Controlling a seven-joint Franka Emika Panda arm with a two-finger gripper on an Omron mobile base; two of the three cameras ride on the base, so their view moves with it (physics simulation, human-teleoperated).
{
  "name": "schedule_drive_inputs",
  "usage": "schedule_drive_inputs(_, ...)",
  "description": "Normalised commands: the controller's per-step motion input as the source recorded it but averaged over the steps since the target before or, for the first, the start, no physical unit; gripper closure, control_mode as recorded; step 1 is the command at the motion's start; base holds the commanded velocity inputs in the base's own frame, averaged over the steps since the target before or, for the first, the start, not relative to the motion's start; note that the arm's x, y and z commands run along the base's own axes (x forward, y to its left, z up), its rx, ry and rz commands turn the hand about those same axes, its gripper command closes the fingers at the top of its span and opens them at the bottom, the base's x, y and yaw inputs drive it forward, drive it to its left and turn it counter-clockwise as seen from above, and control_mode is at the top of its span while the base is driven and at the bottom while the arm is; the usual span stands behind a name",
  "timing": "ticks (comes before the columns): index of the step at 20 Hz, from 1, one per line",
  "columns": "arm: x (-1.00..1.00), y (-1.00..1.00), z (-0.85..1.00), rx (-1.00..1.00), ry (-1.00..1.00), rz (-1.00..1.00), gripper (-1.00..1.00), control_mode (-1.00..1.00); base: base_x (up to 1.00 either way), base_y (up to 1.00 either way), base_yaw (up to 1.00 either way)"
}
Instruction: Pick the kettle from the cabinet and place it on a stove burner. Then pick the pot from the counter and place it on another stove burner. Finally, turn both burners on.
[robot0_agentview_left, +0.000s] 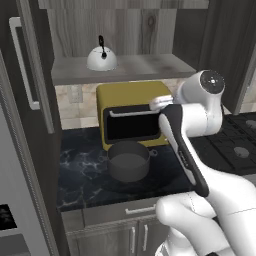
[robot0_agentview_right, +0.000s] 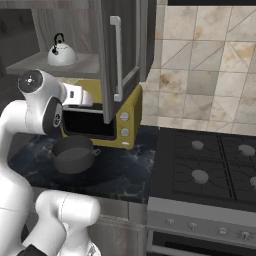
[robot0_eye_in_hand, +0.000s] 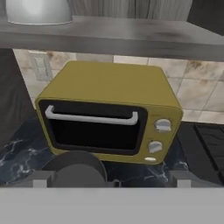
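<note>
Kettle (robot0_agentview_left: 102, 59) sits on the cabinet shelf (robot0_agentview_left: 145, 67), upper left of the left base view. Pot (robot0_agentview_left: 128, 160) rests on the surface (robot0_agentview_left: 80, 172) before the microwave (robot0_agentview_left: 131, 97). Burners (robot0_agentview_right: 200, 176) bare. Jaws apart, empty. Nothing done yet.

No readable text, brand, number or sign anywhere. The yellow microwave (robot0_eye_in_hand: 109, 113) has two plain unmarked dials right of its door; the stove front panel (robot0_agentview_right: 200, 225) below the cooktop has knobs without legible marks.
</note>
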Motion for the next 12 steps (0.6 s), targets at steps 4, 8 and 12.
schedule_drive_inputs(4, 0.0, 0.15, 0.28, 0.0, -0.16, -0.01, -1.0, -1.0, 0.0, 0.0, 0.0)
schedule_drive_inputs(8, 0.0, 0.17, 0.3, 0.0, -0.16, 0.0, -1.0, -1.0, 0.0, 0.0, 0.0)
schedule_drive_inputs(12, 0.0, 0.18, 0.31, 0.0, -0.16, 0.0, -1.0, -1.0, 0.0, 0.0, 0.0)
